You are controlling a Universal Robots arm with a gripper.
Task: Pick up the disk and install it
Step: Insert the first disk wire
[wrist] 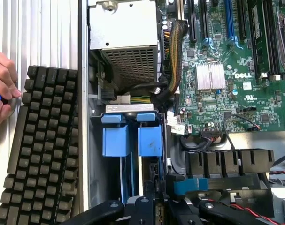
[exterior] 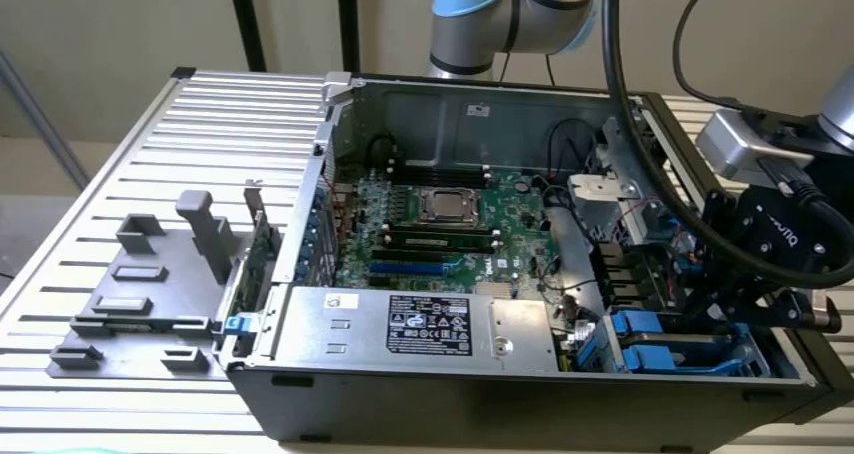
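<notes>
half-hidden disk (wrist: 133, 136) under fingers (wrist: 147, 206)

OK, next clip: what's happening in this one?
A robot arm's gripper is down inside the open computer case, at the drive bay by the power supply, shut. Blue carrier rails of the disk sit in that bay below it. A person's hand rests by a keyboard outside the case.

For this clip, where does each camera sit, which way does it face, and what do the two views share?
Exterior view: off the arm, above and in front of the open computer case, looking down; arm and gripper at its right.
Wrist view: on the wrist, looking down into the case at the blue carrier rails; gripper at the edge.
Shared: rails, power-supply box, motherboard.
</notes>
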